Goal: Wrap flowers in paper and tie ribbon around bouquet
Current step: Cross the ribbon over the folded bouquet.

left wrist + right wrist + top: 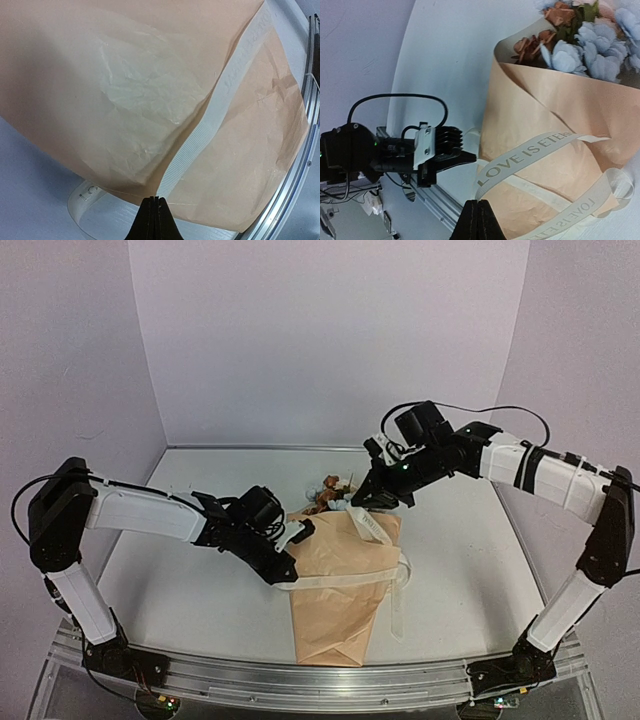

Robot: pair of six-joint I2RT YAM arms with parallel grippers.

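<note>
White tabletop (200,500) between pale lilac walls (330,340) carries the bouquet (335,615), which lies flat with its long axis running 12 to 6 o'clock in the top view. The flowers (330,492) are at the 12 o'clock mouth and the narrow folded end is at 6, close to the front rail (320,680). Across that axis, from 9 to 3, lies the ribbon (345,580). Your left gripper (155,200) sits at the bouquet's 9 o'clock edge with its fingers pressed together; the ribbon's ribbed end runs straight into the tips, so read it as pinched there. Your right gripper (478,202) hangs over the 1 o'clock shoulder, jaws likewise together on the lettered strand, which climbs from a slack loop on the 3 o'clock side. You hold the two ends on opposite sides of the axis, so the tie probably turns on crossing them over the bouquet's middle. Your left is level with the band; your right is higher and farther toward the blooms.
</note>
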